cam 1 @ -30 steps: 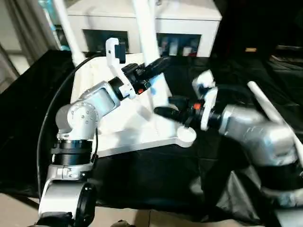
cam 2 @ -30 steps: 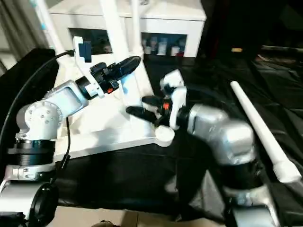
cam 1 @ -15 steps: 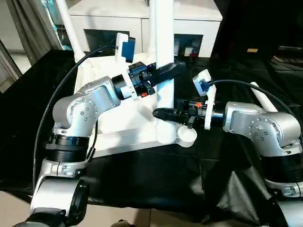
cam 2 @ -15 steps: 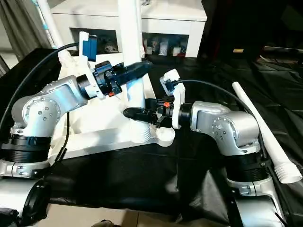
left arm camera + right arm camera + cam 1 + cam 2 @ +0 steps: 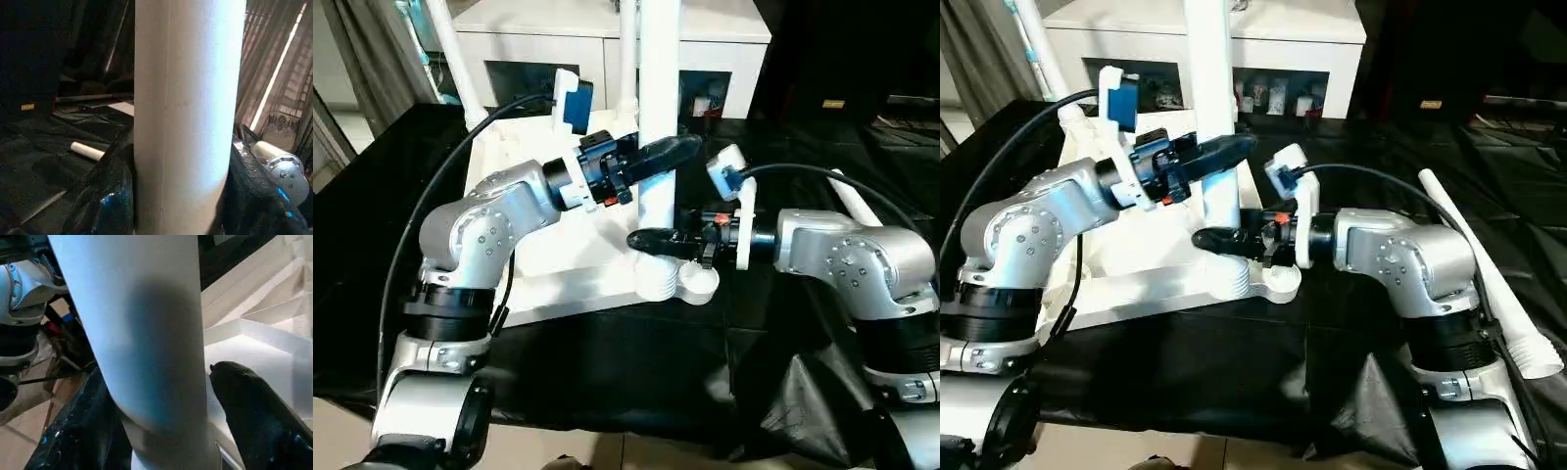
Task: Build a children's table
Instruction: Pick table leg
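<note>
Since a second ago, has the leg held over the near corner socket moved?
Yes. The leg was tilted, its foot off the near corner socket; now it is held upright beside that socket, with the left tool closed around it and the right one still closing.

White leg [image 5: 658, 108] is held upright beside tabletop [image 5: 558, 264] corner socket [image 5: 677, 282].

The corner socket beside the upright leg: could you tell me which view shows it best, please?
The left eye view shows it best: the corner socket sits unobstructed just right of the upright leg's foot, beneath the right gripper. The right eye view shows much the same. The right wrist view catches only the leg's base; the left wrist view shows just the tube.
</note>
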Tool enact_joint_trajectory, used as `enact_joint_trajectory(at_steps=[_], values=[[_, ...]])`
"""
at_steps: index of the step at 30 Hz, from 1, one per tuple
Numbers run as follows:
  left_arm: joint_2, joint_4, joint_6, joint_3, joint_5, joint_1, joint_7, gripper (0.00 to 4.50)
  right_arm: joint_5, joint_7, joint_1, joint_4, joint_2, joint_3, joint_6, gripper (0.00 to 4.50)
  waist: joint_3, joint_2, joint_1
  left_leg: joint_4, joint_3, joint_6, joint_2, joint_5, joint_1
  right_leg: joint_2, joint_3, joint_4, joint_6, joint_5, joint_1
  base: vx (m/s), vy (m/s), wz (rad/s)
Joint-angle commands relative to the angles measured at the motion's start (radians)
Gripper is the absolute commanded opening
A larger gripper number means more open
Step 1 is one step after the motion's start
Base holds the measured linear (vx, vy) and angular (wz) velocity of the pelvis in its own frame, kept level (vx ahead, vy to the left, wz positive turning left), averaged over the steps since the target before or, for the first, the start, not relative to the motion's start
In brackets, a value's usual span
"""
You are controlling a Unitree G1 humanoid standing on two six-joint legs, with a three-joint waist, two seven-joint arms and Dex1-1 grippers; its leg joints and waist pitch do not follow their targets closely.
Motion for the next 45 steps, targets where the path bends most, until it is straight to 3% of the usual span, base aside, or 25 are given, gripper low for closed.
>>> enact_joint_trajectory(at_steps=[1, 10, 20, 21, 27, 45], values=[[0.003, -0.033, -0.008, -0.015, -0.008, -0.007, -0.022, 1.83, 0.009, 0.003, -0.005, -0.004, -0.011, 0.013, 0.010, 2.80, -0.074, -0.015, 0.004, -0.075, -0.030, 0.023, 0.070, -0.047, 0.023, -0.060, 0.037, -0.053, -0.275, 0.003, 0.047, 0.000, 0.000, 0.00], [0.000, -0.038, -0.011, -0.019, -0.002, -0.008, -0.027, 1.83, -0.003, 0.022, 0.006, -0.012, -0.020, 0.036, 0.007, 2.12, -0.076, -0.015, 0.005, -0.073, -0.030, 0.029, 0.068, -0.032, 0.022, -0.060, 0.037, -0.051, -0.278, 0.025, 0.049, 0.000, 0.000, 0.00], [-0.004, -0.032, -0.015, -0.020, 0.002, -0.017, -0.026, 1.83, -0.037, 0.015, 0.022, -0.014, -0.017, 0.070, -0.030, 2.09, -0.077, -0.015, 0.005, -0.071, -0.030, 0.033, 0.068, -0.029, 0.022, -0.060, 0.037, -0.049, -0.283, 0.038, 0.049, 0.000, 0.000, 0.00], [-0.004, -0.031, -0.015, -0.019, 0.002, -0.017, -0.026, 1.83, -0.036, 0.014, 0.022, -0.011, -0.013, 0.069, -0.030, 2.58, -0.077, -0.016, 0.005, -0.072, -0.030, 0.035, 0.068, -0.027, 0.022, -0.059, 0.036, -0.049, -0.284, 0.039, 0.049, 0.000, 0.000, 0.00], [-0.001, -0.034, -0.011, -0.020, 0.003, -0.015, -0.032, 1.83, -0.046, 0.007, 0.024, -0.001, -0.005, 0.075, -0.044, 3.00, -0.076, -0.014, 0.005, -0.072, -0.030, 0.032, 0.068, -0.033, 0.022, -0.060, 0.037, -0.050, -0.285, 0.031, 0.049, 0.000, 0.000, 0.00], [0.044, -0.034, -0.008, -0.054, 0.022, -0.003, -0.107, 1.83, -0.025, 0.018, 0.019, -0.011, -0.003, 0.053, -0.041, 3.04, -0.076, -0.010, 0.005, -0.074, -0.030, 0.020, 0.069, -0.046, 0.024, -0.059, 0.036, -0.049, -0.281, 0.025, 0.048, 0.000, 0.000, 0.00]])
